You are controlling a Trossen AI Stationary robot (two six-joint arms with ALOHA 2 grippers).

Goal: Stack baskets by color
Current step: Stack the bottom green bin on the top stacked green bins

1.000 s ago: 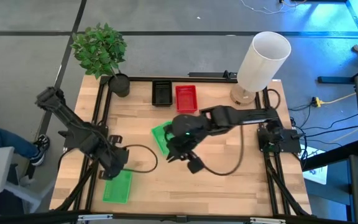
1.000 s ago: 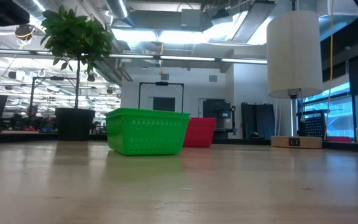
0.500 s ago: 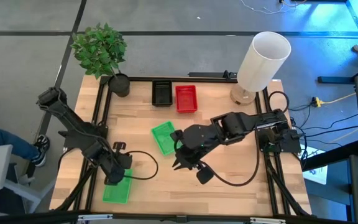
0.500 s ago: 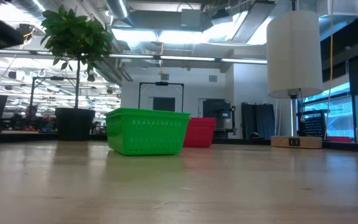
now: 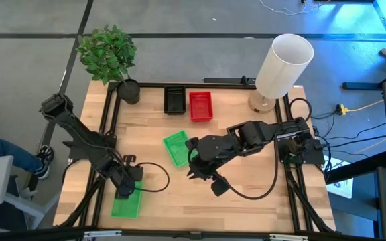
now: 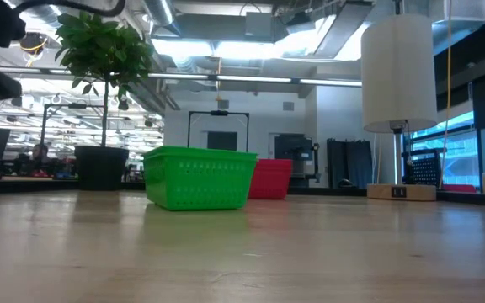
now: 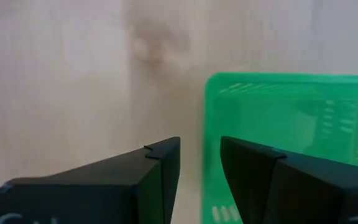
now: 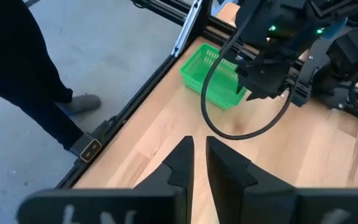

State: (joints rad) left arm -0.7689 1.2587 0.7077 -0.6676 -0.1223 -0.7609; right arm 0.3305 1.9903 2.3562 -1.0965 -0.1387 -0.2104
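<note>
A green basket lies flat on the table at the near left. My left gripper hangs low over its far end, pointing steeply down, open. In the left wrist view its fingers stand on either side of the basket's wall; I cannot tell whether they touch it. A second green basket rests mid-table, with my right gripper just near and right of it, raised and open by only a narrow gap with nothing in it. A black basket and a red basket sit at the far edge.
A potted plant stands at the far left corner and a tall white lamp at the far right. A black cable loops over the table between the arms. A person's leg and shoe show beyond the left edge.
My left gripper has come down toward the near-left green basket, staying open. My right gripper has drawn back toward the table's near right, leaving the middle green basket uncovered and lying where it was.
</note>
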